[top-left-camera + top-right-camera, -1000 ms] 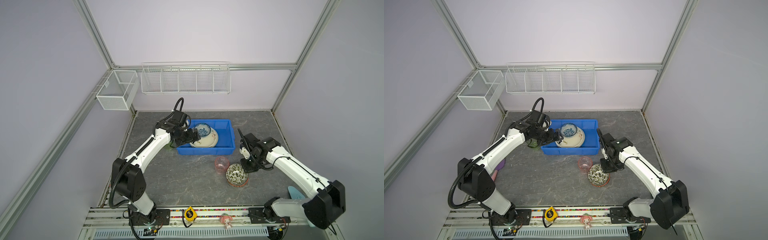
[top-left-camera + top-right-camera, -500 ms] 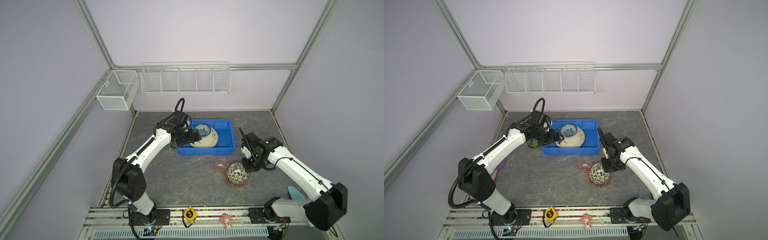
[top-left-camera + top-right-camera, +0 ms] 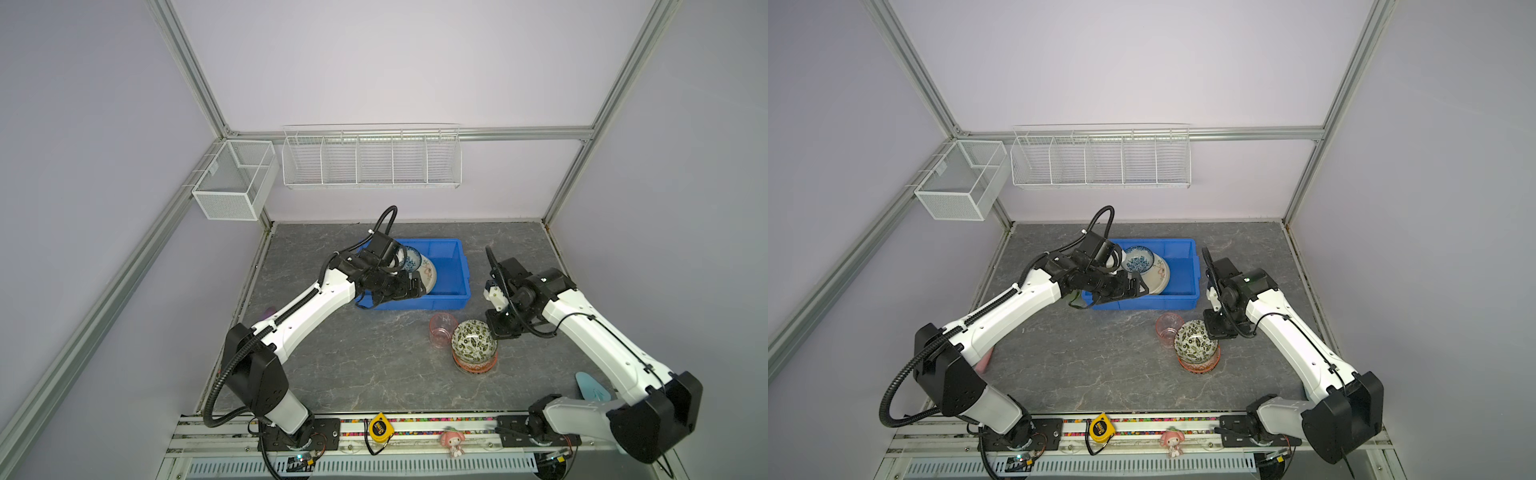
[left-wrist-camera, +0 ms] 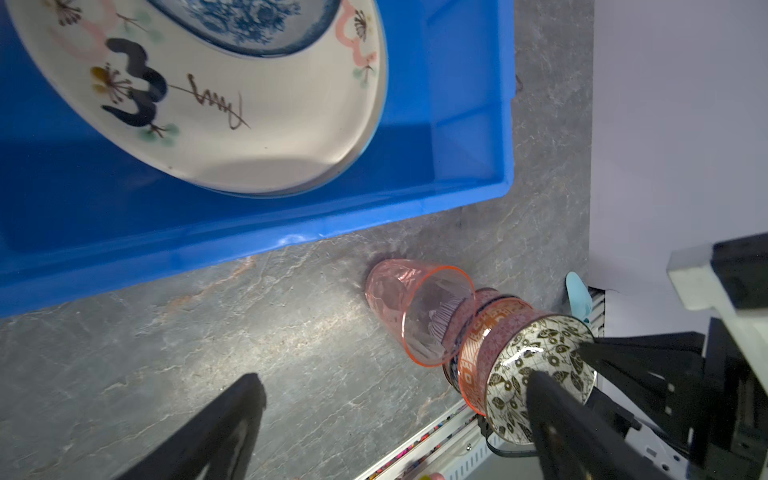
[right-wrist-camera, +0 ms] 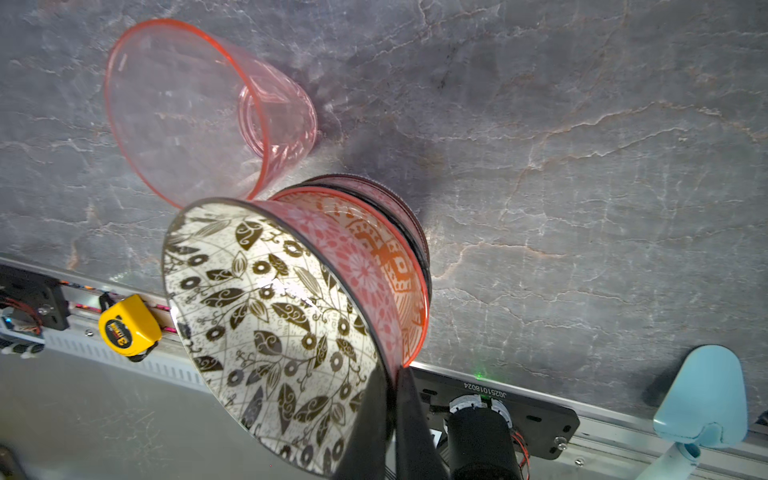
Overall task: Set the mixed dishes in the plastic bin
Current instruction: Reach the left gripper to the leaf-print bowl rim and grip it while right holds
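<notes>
The blue plastic bin (image 3: 446, 245) (image 3: 1179, 249) (image 4: 249, 237) holds a cream plate marked "3" (image 3: 429, 274) (image 4: 249, 124) with a blue-patterned bowl (image 3: 412, 259) (image 3: 1139, 261) on it. My left gripper (image 3: 409, 289) (image 3: 1136, 289) (image 4: 392, 378) hangs open and empty over the bin's front wall. In front of the bin, a leaf-patterned bowl (image 3: 473, 343) (image 3: 1196, 343) (image 5: 270, 311) tops a stack with an orange-patterned bowl (image 5: 399, 257). My right gripper (image 3: 496, 328) (image 3: 1210, 328) (image 5: 390, 374) is shut on its rim. A pink cup (image 3: 442, 328) (image 5: 187, 112) stands against the stack.
A light-blue spatula (image 3: 592, 388) (image 5: 702, 395) lies at the front right. A yellow tape measure (image 3: 379, 428) and a small doll (image 3: 451, 440) sit on the front rail. White wire baskets (image 3: 370, 158) (image 3: 232, 183) hang on the back and left walls.
My left gripper has shifted a little to the right along the bin's front, still open. The right gripper has stayed shut on the leaf-patterned bowl's rim, lifting it a little.
</notes>
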